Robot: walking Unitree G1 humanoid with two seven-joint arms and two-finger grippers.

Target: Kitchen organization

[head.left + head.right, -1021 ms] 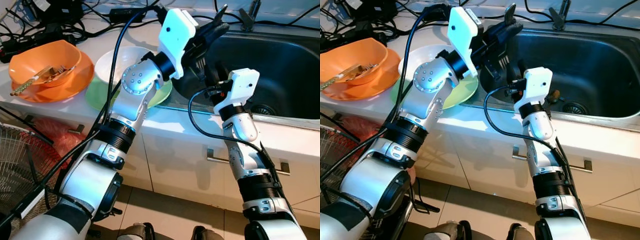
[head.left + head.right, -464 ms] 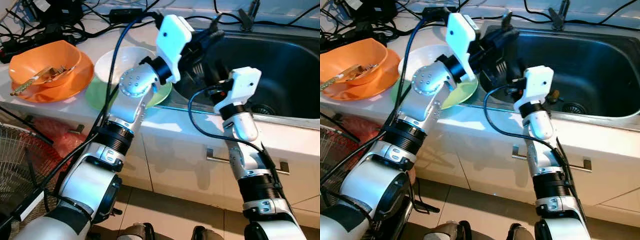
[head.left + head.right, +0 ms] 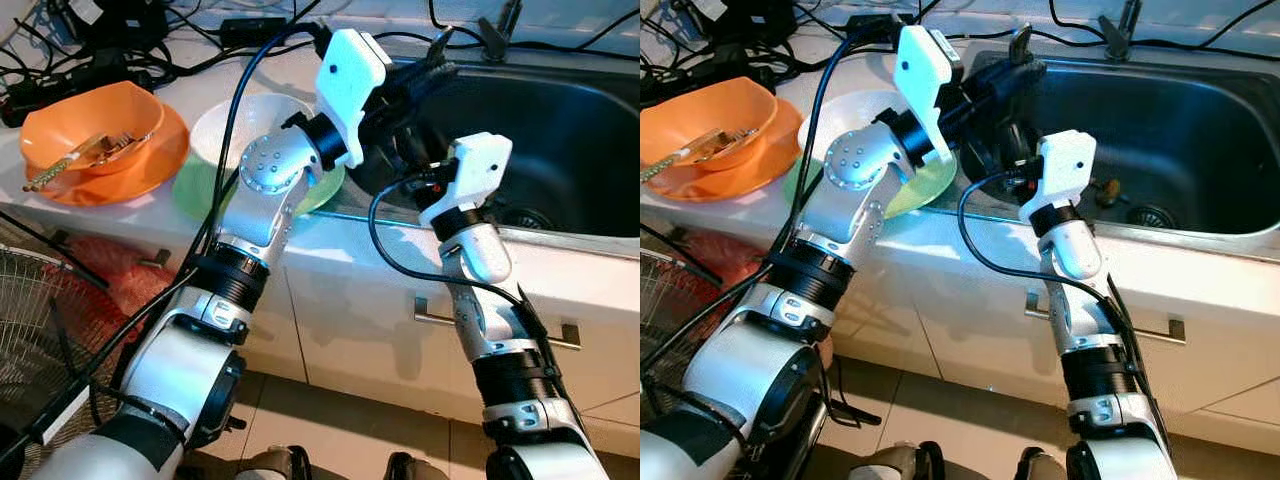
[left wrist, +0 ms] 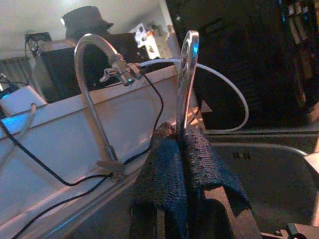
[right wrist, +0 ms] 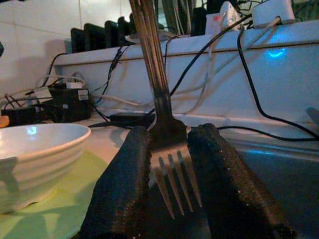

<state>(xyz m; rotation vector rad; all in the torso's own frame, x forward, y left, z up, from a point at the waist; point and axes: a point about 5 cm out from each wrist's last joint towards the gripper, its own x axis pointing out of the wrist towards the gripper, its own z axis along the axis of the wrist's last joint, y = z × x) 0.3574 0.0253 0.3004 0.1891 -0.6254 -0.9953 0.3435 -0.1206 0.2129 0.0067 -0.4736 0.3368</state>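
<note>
Near the top centre of the frame, the left claw (image 4: 182, 149) was pinching a metal utensil handle (image 4: 186, 74) over the sink (image 3: 560, 130). Just below it, at the sink's front left, the right claw (image 5: 167, 164) was clamped on a fork (image 5: 169, 134), tines toward the wrist camera. On the surface (image 3: 190, 90) to the left sat a white bowl (image 3: 225, 125) on a green plate (image 3: 195, 190), and an orange bowl (image 3: 90, 120) holding cutlery.

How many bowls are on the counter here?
2. An orange bowl holding cutlery sits on an orange plate; a white bowl sits on a green plate beside the sink. Others may be hidden.
</note>
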